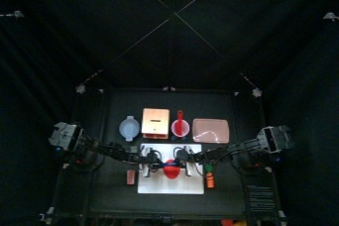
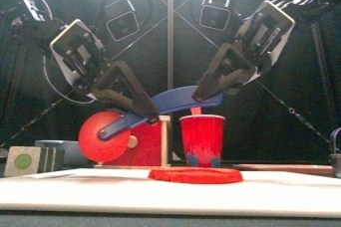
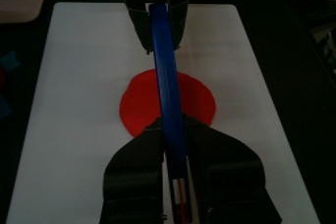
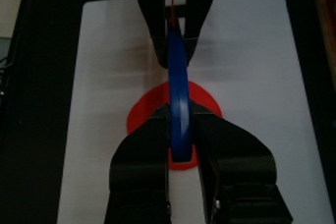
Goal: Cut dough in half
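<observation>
The dough (image 2: 196, 174) is a flat, round, bright red disc on the white cutting board (image 1: 192, 182). It also shows in the left wrist view (image 3: 134, 110) and the right wrist view (image 4: 147, 110). My left gripper (image 2: 134, 103) and right gripper (image 2: 206, 90) are each shut on one end of a long blue cutter handle (image 2: 170, 99). They hold it tilted a little above the dough. From the left wrist the handle (image 3: 160, 66) runs across the disc's middle, and it does so from the right wrist (image 4: 176, 81) too.
A red cup (image 2: 202, 138) and a red utensil (image 2: 104, 138) stand behind the board. At the table's back lie a pale blue object (image 1: 129, 127), a wooden box (image 1: 155, 123) and a pink tray (image 1: 211, 128). Small orange items (image 1: 208, 178) flank the board.
</observation>
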Available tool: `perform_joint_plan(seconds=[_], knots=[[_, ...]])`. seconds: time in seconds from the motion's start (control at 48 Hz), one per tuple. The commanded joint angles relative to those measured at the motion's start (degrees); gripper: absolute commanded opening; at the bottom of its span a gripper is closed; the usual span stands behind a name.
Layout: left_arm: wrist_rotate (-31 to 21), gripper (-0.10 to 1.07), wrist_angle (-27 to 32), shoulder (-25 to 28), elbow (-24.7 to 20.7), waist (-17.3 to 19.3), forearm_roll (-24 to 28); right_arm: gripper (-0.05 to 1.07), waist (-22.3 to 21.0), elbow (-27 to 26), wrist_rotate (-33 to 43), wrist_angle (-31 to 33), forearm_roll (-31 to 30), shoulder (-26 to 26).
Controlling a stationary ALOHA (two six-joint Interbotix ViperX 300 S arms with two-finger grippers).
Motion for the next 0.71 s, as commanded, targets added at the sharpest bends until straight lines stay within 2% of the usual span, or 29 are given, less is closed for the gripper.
perform_joint_plan(seconds=[0.0,0.521,0.688], knots=[[0.1,0.39,-0.1,0.4,-1.6,-0.8,0.1,0.33,0.4,0.4,-0.2,0.7,-0.4,-0.5],[0.1,0.39,-0.1,1.4,-2.6,-0.8,0.1,0.33,0.4,1.0,-0.1,1.5,-0.7,-0.4],[0.2,0.39,-0.1,3.3,-3.9,-0.8,0.2,0.33,0.8,1.4,-0.1,2.3,-0.7,-0.4]])
